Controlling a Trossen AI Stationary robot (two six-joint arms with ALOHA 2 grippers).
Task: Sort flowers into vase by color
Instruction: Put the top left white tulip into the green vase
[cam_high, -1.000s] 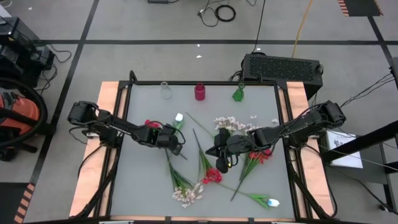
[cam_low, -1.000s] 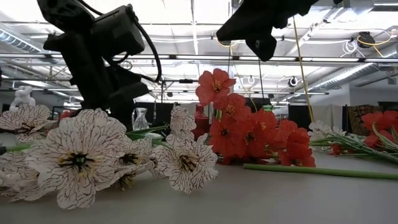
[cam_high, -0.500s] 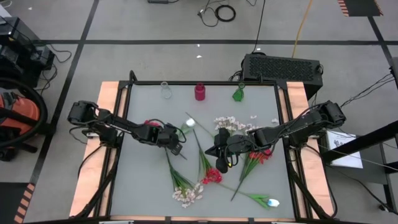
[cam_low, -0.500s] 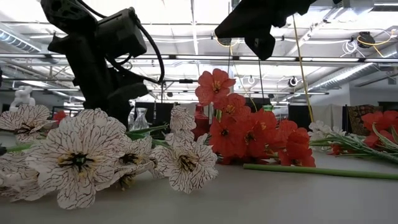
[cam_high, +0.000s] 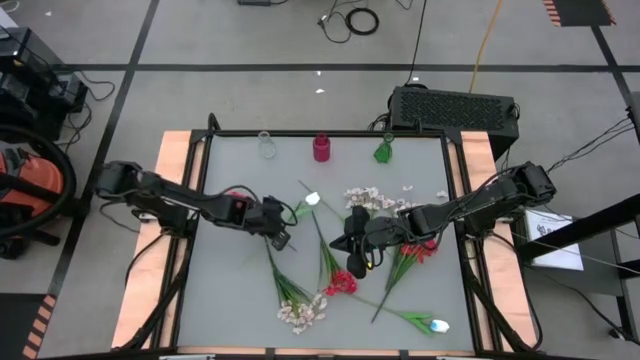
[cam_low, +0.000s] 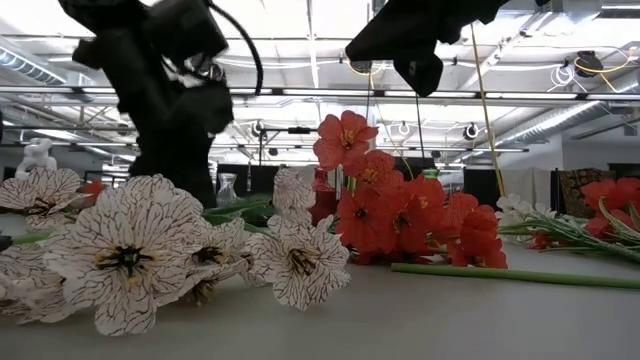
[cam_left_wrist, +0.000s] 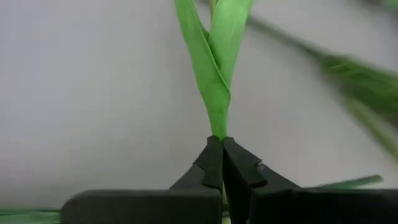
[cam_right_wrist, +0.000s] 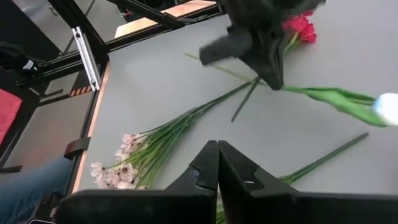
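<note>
My left gripper hangs over the table's left middle, shut on the green stem of a white tulip-like flower whose bud points to the far right. The right wrist view shows that bud beyond the left gripper. My right gripper hovers shut above the centre with nothing in it. A clear vase, a red vase and a green vase stand along the far edge. Red blooms and pale blossom clusters lie flat on the table. My left gripper pinches the tulip's stem between its two fingers, just below where the long leaves part. The fingers slant down from the table's left and lie across the stem. Leaves and bud reach out beyond the fingers; whether the flower is clear of the table I cannot tell.
More flowers lie scattered: a pale cluster and red blooms near my right arm, a second white bud at the near right, red blooms behind my left arm. Orange boards flank the table.
My left gripper has shut on the tulip's stem and risen, rolling a little. The bud has swung from beside the gripper toward the table's right, now further out toward the centre.
</note>
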